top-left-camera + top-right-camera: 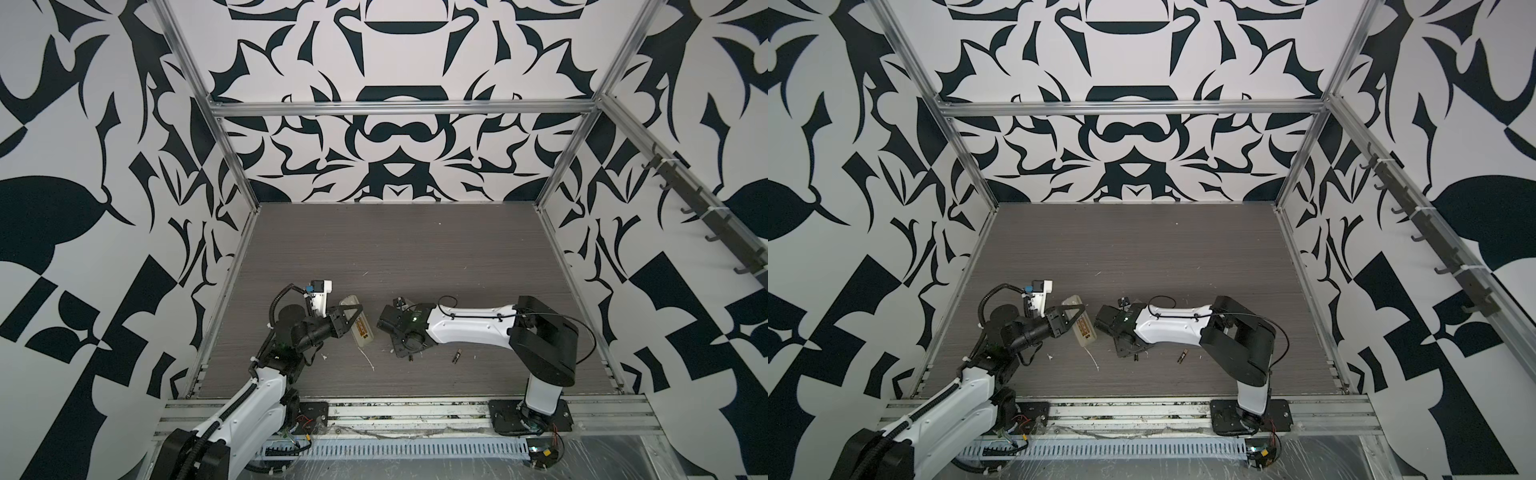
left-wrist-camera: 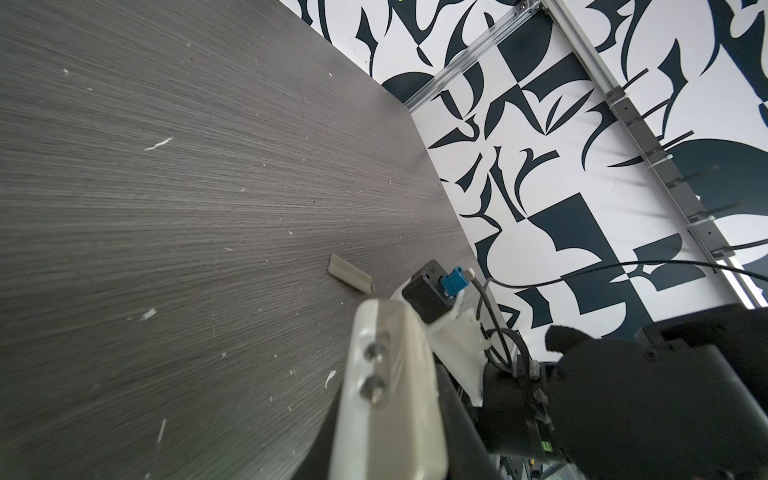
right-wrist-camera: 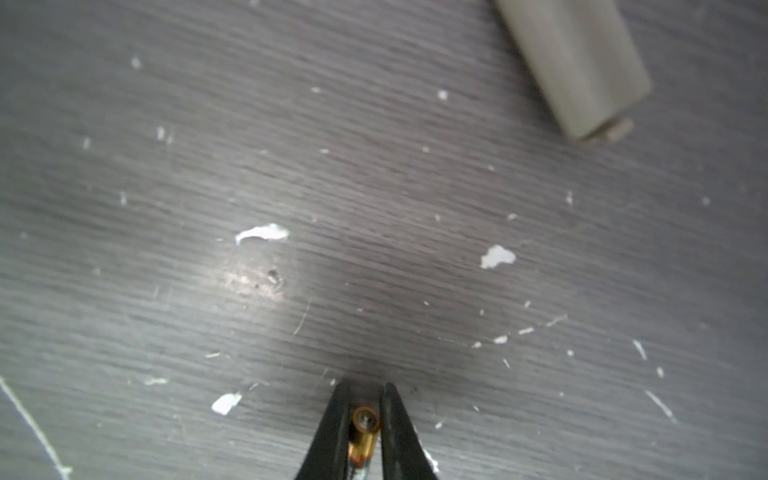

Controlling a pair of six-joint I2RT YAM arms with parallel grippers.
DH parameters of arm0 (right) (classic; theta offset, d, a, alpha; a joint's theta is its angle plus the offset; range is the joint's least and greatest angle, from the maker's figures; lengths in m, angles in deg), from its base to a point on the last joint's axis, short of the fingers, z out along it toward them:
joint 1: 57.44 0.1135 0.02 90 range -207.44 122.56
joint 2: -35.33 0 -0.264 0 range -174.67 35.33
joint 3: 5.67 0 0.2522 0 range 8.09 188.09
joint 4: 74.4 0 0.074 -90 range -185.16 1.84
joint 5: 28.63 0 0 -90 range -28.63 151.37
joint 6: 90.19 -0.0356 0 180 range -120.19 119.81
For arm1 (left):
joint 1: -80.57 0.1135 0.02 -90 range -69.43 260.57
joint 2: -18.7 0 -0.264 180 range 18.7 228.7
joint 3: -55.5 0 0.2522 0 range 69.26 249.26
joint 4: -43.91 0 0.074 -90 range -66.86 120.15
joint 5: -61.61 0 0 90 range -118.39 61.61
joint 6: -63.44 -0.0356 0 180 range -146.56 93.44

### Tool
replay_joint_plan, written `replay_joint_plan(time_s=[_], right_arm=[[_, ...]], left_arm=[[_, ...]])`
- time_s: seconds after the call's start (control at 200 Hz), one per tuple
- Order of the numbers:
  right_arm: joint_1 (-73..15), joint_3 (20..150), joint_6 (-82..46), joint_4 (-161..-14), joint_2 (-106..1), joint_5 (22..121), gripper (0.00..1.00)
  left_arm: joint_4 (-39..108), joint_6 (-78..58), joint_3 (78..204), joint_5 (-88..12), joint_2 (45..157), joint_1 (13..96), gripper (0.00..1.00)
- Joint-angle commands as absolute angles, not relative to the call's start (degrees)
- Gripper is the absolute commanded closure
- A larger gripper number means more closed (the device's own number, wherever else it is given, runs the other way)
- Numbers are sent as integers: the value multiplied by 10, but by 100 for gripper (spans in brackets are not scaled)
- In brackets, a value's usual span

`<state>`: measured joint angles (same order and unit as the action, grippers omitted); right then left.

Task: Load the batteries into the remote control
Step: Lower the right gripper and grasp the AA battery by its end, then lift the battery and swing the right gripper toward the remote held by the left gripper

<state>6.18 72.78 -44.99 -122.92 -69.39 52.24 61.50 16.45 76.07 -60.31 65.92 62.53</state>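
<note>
copper-tipped battery [image 3: 365,432] pinched in right gripper [image 3: 365,387]; left gripper [image 1: 353,315] clamped on remote control [image 1: 362,333].

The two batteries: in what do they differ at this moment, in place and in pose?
Place: the gripped battery sits between the fingers of the right gripper; the loose battery lies alone on the table, touched by nothing.
View: in both top views the gripped battery is mostly hidden under the gripper; the loose battery shows whole.
Shared: both are slim cylinders with copper-gold at an end.
</note>
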Motion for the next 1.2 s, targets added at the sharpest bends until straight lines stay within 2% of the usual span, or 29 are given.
replay_joint_plan(time_s=[0.0, 0.175, 0.355, 0.51, 0.645, 0.98, 1.055, 1.195], right_arm=[[65, 735, -402, -1247, -699, 530, 84], [65, 736, -397, -1245, -695, 549, 83], [64, 728, -404, -1250, -693, 581, 79], [58, 706, -422, -1252, -675, 609, 70], [55, 717, -407, -1274, -681, 614, 69], [43, 727, -405, -1276, -700, 608, 81], [42, 723, -408, -1277, -696, 605, 90], [41, 713, -406, -1260, -682, 604, 96]], left_arm=[[609, 151, 762, -592, 659, 623, 100], [598, 149, 765, -591, 655, 623, 100], [585, 147, 766, -588, 640, 623, 100], [574, 142, 761, -577, 623, 623, 100], [569, 138, 761, -575, 619, 623, 100], [595, 144, 762, -593, 639, 623, 100], [622, 156, 757, -610, 646, 623, 100], [650, 171, 757, -631, 654, 623, 100]])
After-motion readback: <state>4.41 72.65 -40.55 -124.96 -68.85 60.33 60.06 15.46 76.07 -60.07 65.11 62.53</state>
